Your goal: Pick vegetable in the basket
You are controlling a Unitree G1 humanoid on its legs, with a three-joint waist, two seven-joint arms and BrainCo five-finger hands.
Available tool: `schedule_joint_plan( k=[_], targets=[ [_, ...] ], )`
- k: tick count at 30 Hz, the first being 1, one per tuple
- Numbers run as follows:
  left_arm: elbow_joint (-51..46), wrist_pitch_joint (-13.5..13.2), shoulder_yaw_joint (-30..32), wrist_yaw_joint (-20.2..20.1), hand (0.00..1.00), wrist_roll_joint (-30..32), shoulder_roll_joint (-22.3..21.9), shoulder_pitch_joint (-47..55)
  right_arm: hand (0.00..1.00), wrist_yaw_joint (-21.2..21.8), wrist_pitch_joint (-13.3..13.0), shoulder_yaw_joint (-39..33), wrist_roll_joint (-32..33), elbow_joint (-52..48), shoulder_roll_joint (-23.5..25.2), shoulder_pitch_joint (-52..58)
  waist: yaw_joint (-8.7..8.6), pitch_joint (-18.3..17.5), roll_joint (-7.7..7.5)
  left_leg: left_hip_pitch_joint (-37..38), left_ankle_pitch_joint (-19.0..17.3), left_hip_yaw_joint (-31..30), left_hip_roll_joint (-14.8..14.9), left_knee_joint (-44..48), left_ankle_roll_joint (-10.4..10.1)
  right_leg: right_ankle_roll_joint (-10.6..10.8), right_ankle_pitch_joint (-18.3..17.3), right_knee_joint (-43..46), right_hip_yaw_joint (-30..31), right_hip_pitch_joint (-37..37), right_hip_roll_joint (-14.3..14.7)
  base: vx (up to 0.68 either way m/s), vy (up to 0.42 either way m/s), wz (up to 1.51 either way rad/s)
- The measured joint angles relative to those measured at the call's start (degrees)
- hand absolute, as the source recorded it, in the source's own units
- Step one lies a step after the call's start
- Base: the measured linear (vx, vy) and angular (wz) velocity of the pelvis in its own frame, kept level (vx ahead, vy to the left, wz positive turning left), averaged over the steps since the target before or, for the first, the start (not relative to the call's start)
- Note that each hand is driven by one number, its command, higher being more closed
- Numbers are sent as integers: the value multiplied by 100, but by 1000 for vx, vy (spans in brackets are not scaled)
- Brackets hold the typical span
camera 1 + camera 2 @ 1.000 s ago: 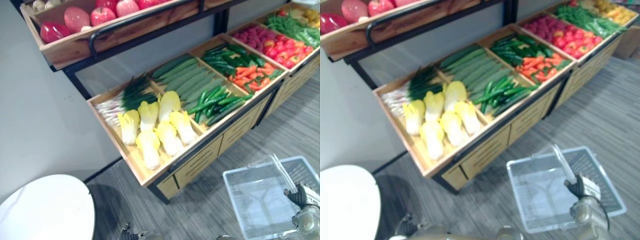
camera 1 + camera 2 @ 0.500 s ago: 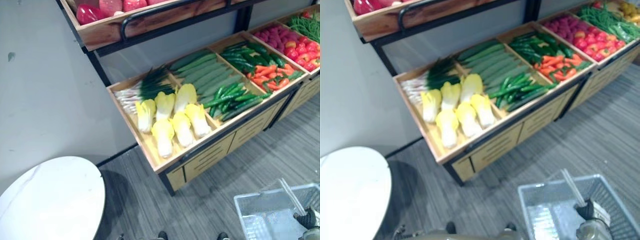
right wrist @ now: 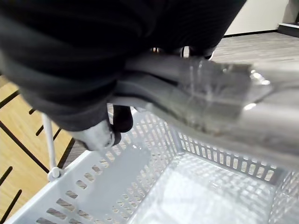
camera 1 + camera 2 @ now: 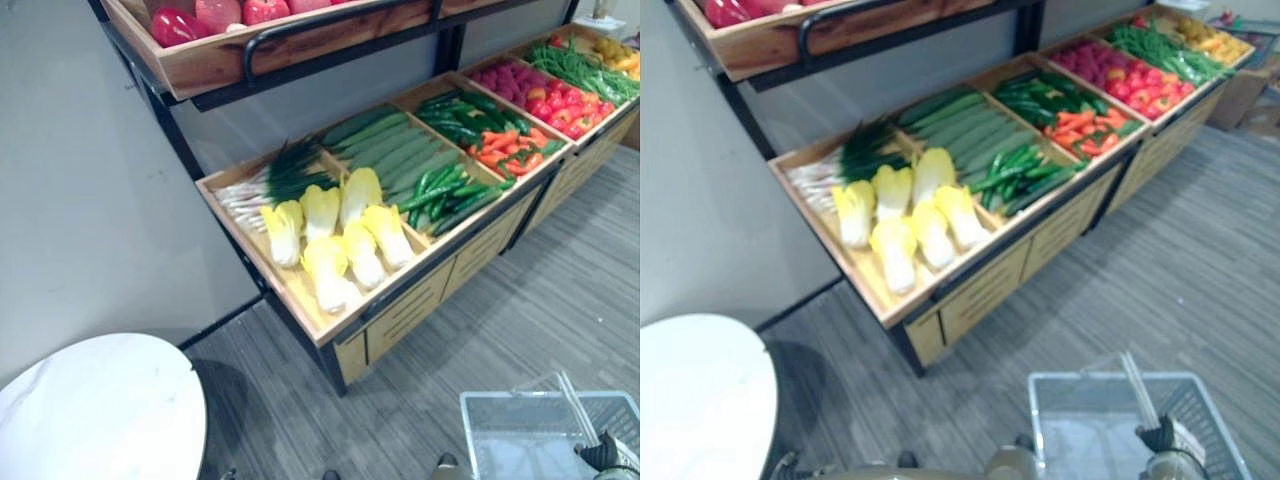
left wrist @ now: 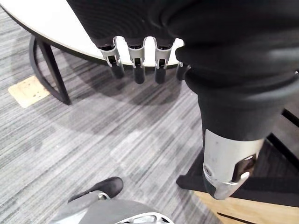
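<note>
- Vegetables (image 4: 370, 200) are lying in the slanted wooden trays (image 4: 285, 285) of a display stand against the wall.
- Pale yellow-green cabbages (image 4: 340, 240) are filling the front of the leftmost tray, with spring onions (image 4: 265, 185) lying just behind them.
- Long pale cucumbers (image 4: 390, 150) and slim green peppers (image 4: 450, 190) are sharing the next compartment, the peppers nearer the front edge.
- Orange and red peppers (image 4: 505, 150) are lying in the tray further to the right.
- Red fruit (image 4: 210, 15) is sitting on the upper shelf above the trays.
- The basket (image 4: 520, 400), pale grey perforated plastic, is hanging low at the robot's right over the grey carpet (image 4: 560, 280), well apart from the stand.
- The right hand (image 3: 100, 135) is gripping the basket by its handle (image 4: 1138, 388), with the fingers curled round the bar.
- The left hand (image 5: 135, 51) is hanging above the carpet beside a round white table (image 4: 95, 410), with its fingers straight and relaxed and nothing in them.
</note>
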Motion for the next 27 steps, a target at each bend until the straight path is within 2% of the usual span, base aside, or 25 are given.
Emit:
schedule_joint_plan(
  k=[3,7,9,11,15,17,18,21,23,27],
  targets=[
    [-5,-6,-2,9,0,-10,29,-140,100,0,27,0,4,46,149,-112,4,33,-99,0,16,35,4,-49,27,-12,253,-429,41,134,86,90,33,-9],
    [-121,-28,12,73,0,-19,91,-273,100,-10,40,-10,4,303,302,-192,19,94,-184,134,16,-52,31,-140,27,-18,279,-537,-42,373,168,114,-11,9],
    [-412,-34,103,243,0,-28,42,-276,100,-12,44,-15,19,476,325,-152,30,65,-205,195,20,-186,84,-233,26,-24,275,-700,-217,566,253,121,-35,28],
    [-799,-48,189,371,0,-29,-46,-239,100,-66,38,-37,45,475,350,-135,19,35,-160,184,38,-330,121,-306,2,-72,243,-733,-369,630,305,147,-59,32],
    [-2009,-206,178,738,0,-29,-372,-241,100,-160,20,-203,51,535,353,-76,19,-78,64,13,89,-648,209,-358,-69,-196,163,-739,-624,630,450,120,-57,38],
    [-2470,-248,157,891,0,-28,-513,-242,100,-245,17,-247,90,680,352,-134,20,-105,111,3,103,-762,256,-396,-88,-227,146,-738,-676,659,503,90,-60,26],
    [-3055,-252,61,1104,0,-12,-620,-219,100,-321,4,-247,198,755,374,-155,23,-139,167,59,111,-779,301,-415,-103,-255,130,-738,-698,733,550,95,-56,16],
    [-3712,-265,-135,1335,0,72,-684,-134,100,-388,-55,-248,213,864,395,-150,17,-141,165,176,110,-770,322,-443,-105,-269,121,-735,-689,838,569,46,-21,1],
    [-4236,-284,-299,1588,0,357,-741,-132,100,-490,-71,-247,207,894,414,-156,7,-158,185,211,109,-753,299,-509,-105,-270,121,-735,-662,831,545,19,18,-3],
    [-4755,-284,-388,1760,0,697,-761,-160,100,-617,-52,-246,161,901,513,-148,-3,-155,168,218,109,-729,262,-509,-104,-269,122,-736,-626,820,503,-9,14,-1]
  ],
)
